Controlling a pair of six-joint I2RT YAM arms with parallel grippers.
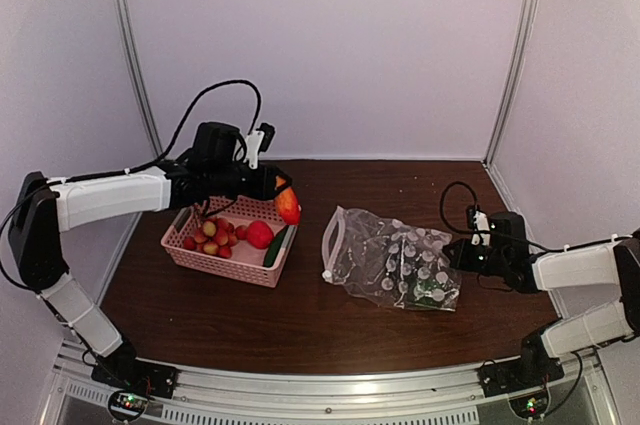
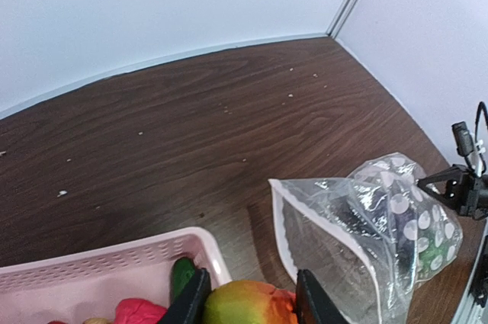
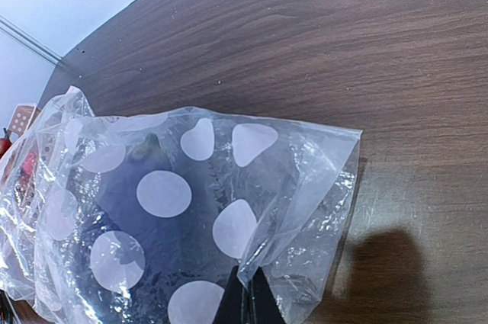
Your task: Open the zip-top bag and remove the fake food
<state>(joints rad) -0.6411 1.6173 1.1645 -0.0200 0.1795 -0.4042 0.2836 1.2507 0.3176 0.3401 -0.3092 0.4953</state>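
R gripper (image 3: 245, 299) pinches crinkly dotted bag (image 3: 160, 194) corner; L gripper (image 2: 252, 297) clamps smooth orange-green fruit (image 2: 242, 305) by perforated pink basket (image 2: 114, 254).

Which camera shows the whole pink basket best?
The top external view: the whole pink basket shows, fake food inside. The left wrist view catches only one corner; the right wrist view, just a pink sliver at its left edge.

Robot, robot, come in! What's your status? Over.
Left gripper shut on orange-red fruit, above the pink basket. Right gripper pinching a corner of the zip-top bag. Bag mouth open, some fake food inside. Nothing in the way.
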